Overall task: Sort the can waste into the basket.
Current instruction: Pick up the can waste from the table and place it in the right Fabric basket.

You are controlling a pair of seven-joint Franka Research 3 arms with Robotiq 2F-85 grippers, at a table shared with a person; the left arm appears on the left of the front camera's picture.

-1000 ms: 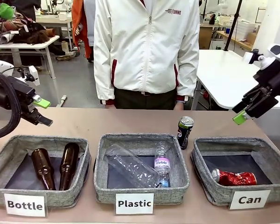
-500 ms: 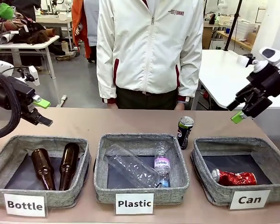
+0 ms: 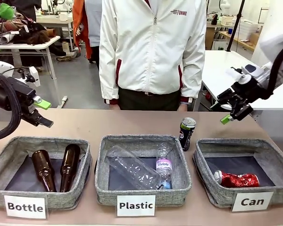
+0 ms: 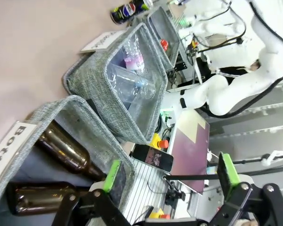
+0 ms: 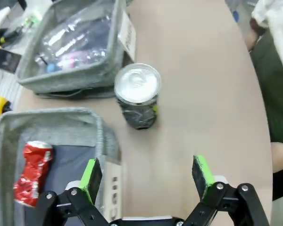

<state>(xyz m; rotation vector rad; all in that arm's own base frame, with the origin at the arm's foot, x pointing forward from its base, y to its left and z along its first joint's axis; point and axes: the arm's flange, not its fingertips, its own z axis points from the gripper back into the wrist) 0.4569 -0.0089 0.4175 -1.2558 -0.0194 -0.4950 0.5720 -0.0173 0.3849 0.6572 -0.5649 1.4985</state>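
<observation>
While angled down, right pincer hangs open near the black-and-blue can.

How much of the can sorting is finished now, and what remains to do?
Done: the red can lies inside the "Can" basket. In hand: the right gripper, open and empty, hangs above the table near the black-and-blue can. Left: that can stands upright on the table between the "Plastic" basket and the "Can" basket, and must go in. The left gripper is open and idle.
</observation>
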